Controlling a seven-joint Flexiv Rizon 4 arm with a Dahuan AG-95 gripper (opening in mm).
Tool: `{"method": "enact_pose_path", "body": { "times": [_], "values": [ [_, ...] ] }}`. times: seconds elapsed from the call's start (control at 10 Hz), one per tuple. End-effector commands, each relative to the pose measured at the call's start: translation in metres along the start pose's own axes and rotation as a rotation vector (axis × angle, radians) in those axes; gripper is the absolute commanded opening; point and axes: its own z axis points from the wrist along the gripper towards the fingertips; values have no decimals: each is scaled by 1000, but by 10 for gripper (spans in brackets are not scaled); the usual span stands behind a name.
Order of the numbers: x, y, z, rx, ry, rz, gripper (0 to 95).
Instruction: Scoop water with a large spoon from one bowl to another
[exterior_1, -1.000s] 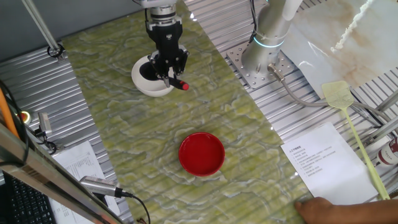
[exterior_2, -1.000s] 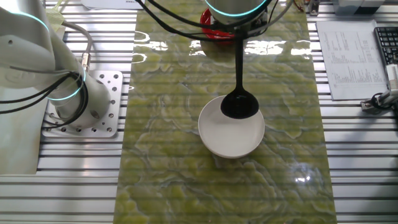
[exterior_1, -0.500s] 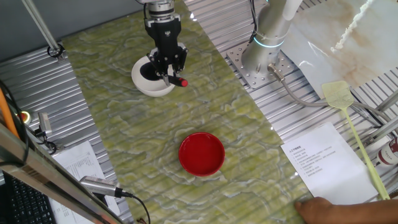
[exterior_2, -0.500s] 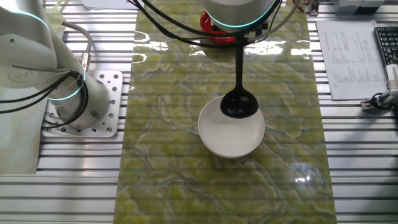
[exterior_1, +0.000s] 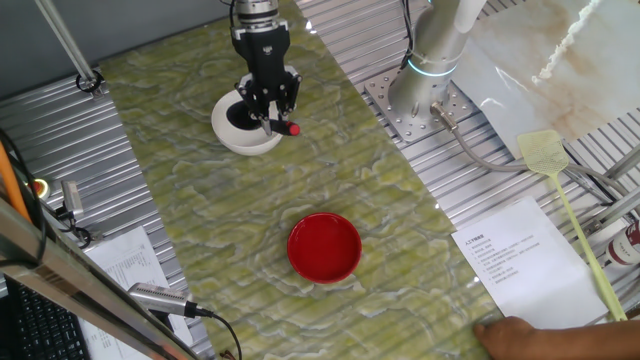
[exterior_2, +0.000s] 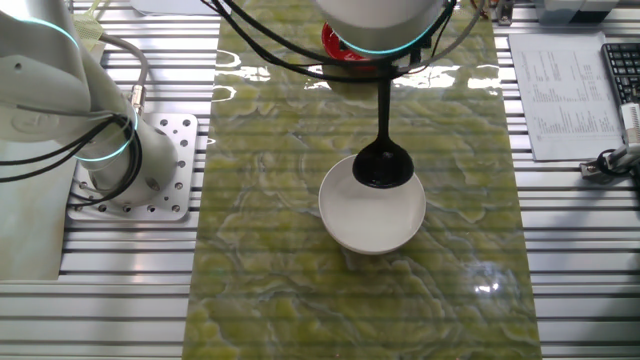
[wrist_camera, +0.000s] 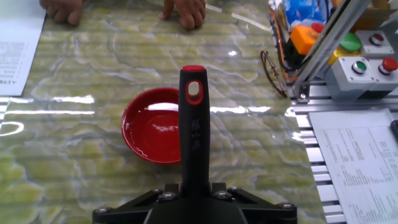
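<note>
1. Your white bowl (exterior_1: 243, 127) sits at the far left of the green marbled table (exterior_1: 400, 230), with the black ladle (exterior_2: 384, 160) scoop over its rim.
2. Your gripper (exterior_1: 268, 112) is clamped on the ladle's handle just above that bowl.
3. Your red bowl (exterior_1: 324, 247) stands well apart, to the right.

two high cameras face the table (exterior_1: 180, 90) from opposite ends — hand camera looks along the handle.
</note>
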Motion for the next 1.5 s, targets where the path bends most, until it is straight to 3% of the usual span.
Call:
{"method": "enact_pose_path", "body": {
  "times": [0.1, 0.6, 1.0, 1.5],
  "values": [
    [0, -1, 1, 0, -9, 2, 0],
    [-2, -2, 1, -1, -24, 16, 0],
    [-5, -4, 1, -5, -13, 23, 0],
    [-19, -11, 2, -18, -3, 36, 0]
  ]
}}
